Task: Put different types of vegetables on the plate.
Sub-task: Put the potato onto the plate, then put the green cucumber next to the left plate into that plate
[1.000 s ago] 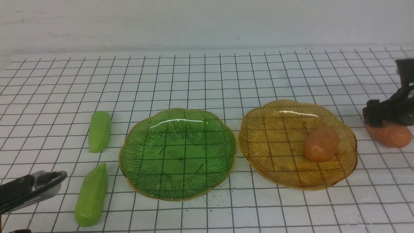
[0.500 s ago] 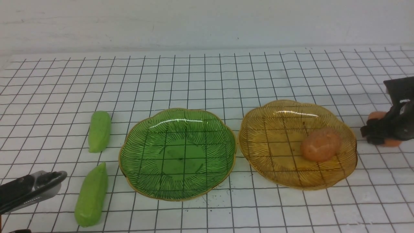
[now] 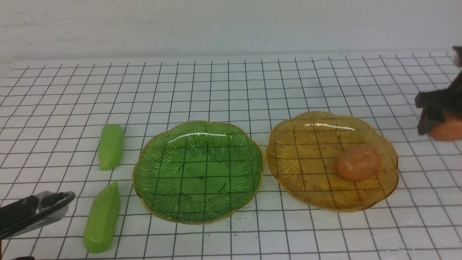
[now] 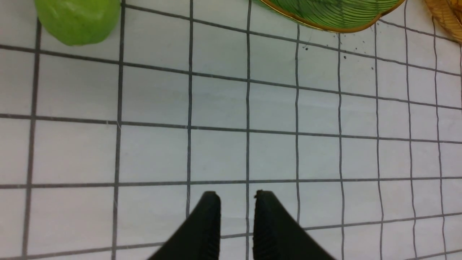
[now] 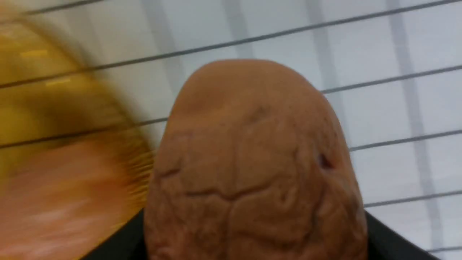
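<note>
Right claw (image 3: 438,119) clamped on one potato (image 3: 448,131), held clear of the tabletop (image 3: 325,234) beside the amber plate (image 3: 288,144); left claw (image 4: 236,195) slightly apart, empty; risk: rounded potato slips in transit, or lands on the plated potato (image 3: 358,162) and rolls off the shallow rim.
</note>
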Robot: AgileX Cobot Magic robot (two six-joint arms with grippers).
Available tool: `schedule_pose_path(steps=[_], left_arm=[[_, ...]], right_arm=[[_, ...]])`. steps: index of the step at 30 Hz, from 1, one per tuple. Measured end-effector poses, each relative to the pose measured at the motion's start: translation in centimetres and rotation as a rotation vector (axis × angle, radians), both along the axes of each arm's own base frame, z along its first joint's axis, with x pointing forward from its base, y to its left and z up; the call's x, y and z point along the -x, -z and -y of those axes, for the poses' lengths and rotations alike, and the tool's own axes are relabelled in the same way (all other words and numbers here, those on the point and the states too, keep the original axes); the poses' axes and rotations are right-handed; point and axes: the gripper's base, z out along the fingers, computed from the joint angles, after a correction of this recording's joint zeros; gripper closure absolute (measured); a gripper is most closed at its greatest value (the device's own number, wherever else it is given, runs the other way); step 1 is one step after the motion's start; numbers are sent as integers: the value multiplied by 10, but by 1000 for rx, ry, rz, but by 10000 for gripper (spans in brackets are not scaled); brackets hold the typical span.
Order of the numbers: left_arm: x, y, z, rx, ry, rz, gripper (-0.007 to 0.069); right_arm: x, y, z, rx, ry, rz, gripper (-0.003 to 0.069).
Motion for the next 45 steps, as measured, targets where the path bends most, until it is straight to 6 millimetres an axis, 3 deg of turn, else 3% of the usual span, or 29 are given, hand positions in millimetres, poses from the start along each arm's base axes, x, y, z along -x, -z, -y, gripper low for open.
schedule_pose_path(steps=[4, 8, 9, 13, 21, 26, 27, 30, 35, 36, 39, 42, 45], left_arm=[[0, 0, 0, 0, 1, -1, 502], [0, 0, 0, -1, 1, -2, 502], [0, 0, 0, -5, 2, -2, 502], [0, 1, -1, -24, 6, -1, 502], [0, 1, -2, -35, 8, 0, 484], [0, 1, -3, -43, 9, 0, 463], [0, 2, -3, -52, 11, 0, 449], [0, 1, -7, -103, 18, 11, 430], [-5, -11, -15, -195, -21, 43, 386], [-7, -18, -18, -224, -48, 62, 372], [-10, -27, -23, -265, -88, 86, 350], [-11, -34, -30, -310, -149, 101, 333], [-14, -33, -31, -311, -179, 94, 324]], right_arm=[[5, -16, -24, -184, -70, 50, 156], [10, -11, -54, -270, -156, 35, 156], [14, -6, -71, -280, -201, 11, 156], [19, 10, -106, -215, -324, -51, 156], [24, 44, -150, 4, -439, -164, 156], [25, 50, -156, 41, -423, -183, 109], [25, 51, -156, 45, -394, -187, 43], [26, 47, -155, 45, -374, -178, -15], [33, 20, -153, 36, -369, -109, -31], [39, 0, -151, 30, -368, -55, -32], [57, -33, -146, 20, -368, 30, -23], [99, -77, -134, 3, -366, 149, 24], [137, -105, -122, -7, -367, 240, 78]])
